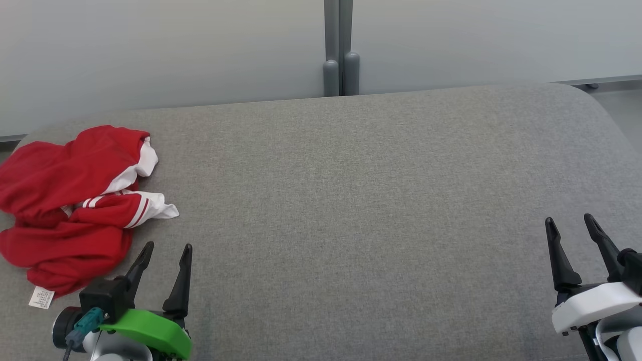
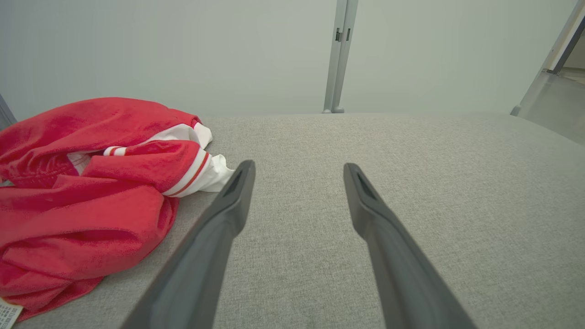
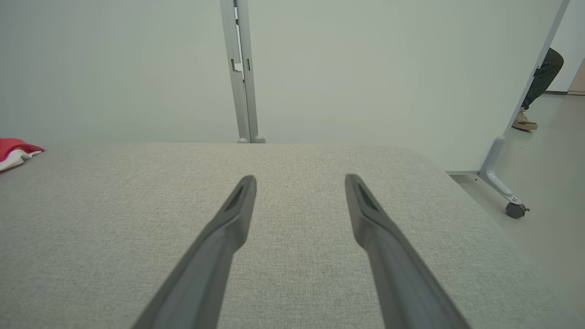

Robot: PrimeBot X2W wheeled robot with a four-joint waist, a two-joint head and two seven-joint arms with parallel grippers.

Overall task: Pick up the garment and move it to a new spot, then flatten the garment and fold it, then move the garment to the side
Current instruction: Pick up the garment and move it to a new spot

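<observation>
Garment point(image 1: 65, 200), red-and-white, crumpled: lying at the grey padded surface's point(image 1: 351, 200) left edge, just forward-left of the left gripper point(image 1: 168, 245), which is standing wide and empty; right gripper point(image 1: 569, 218), likewise spread and empty, is sitting well apart.

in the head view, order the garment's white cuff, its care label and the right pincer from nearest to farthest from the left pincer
1. white cuff, just ahead of the left pincer, slightly left.
2. care label, at the near edge of the garment, farther left.
3. right pincer, far off at the right.
</observation>
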